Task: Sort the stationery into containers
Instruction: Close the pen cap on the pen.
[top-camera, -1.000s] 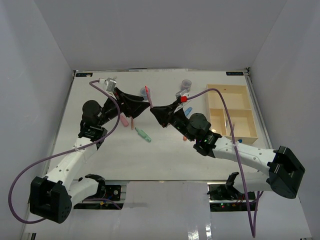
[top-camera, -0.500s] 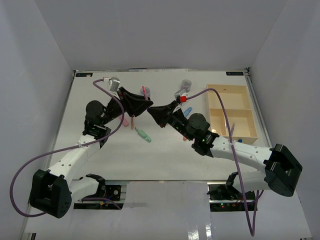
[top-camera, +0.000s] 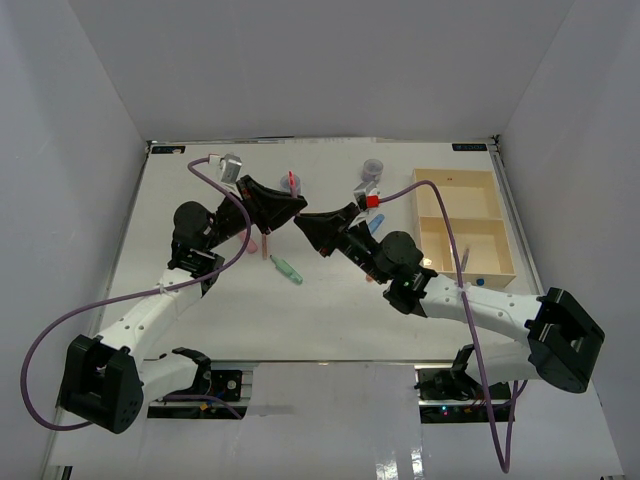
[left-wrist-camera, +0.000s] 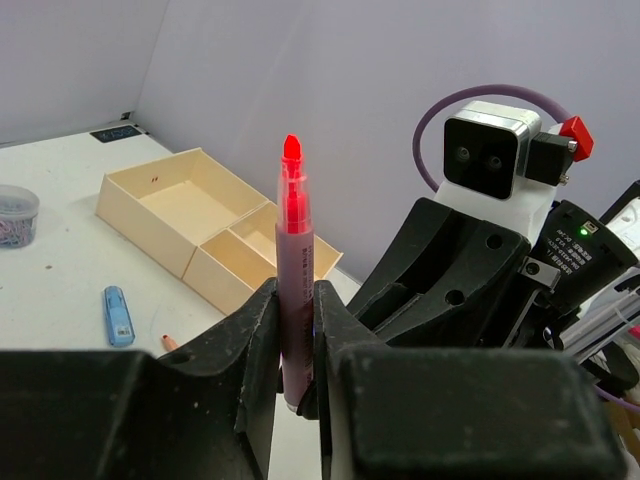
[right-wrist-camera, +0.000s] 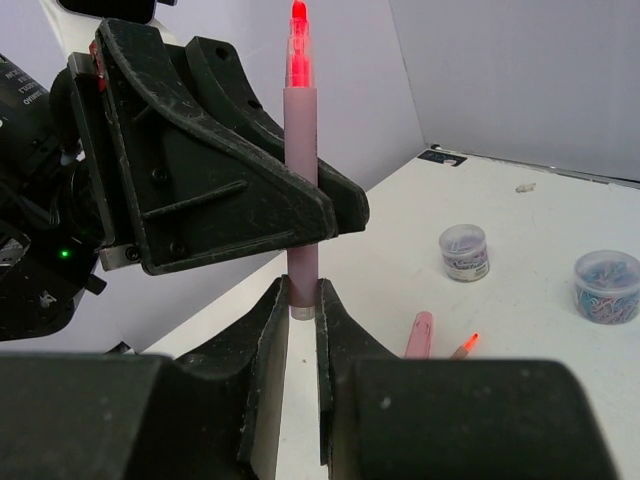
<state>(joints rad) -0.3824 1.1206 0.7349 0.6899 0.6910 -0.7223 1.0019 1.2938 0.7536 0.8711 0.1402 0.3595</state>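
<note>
Mauve-barrelled plastic marker with a red tip (left-wrist-camera: 296, 250) stands in the air over the far half of the counter, about midway between its left and right edges. It is touching nothing but the two grippers. The left gripper (left-wrist-camera: 297, 300) has its jaws clenched on the barrel around mid-length. The right gripper (right-wrist-camera: 303, 300) has come in nose to nose with it, and its jaws flank the marker's lower end. They are pressing on it.

I read this as a mid-air handover from the right arm to the left, though the pale beige wooden divided tray (top-camera: 414, 200) sits by the counter's right edge, toward the far right corner.

The marker's long axis is close to vertical in both wrist views, red tip up and blunt end down toward the counter. From above it looks foreshortened, the tip leaning a little toward the far edge.

Next, I judge, the right jaws need to let go. The right arm should back away cleanly. The left arm then has to carry the marker on.
</note>
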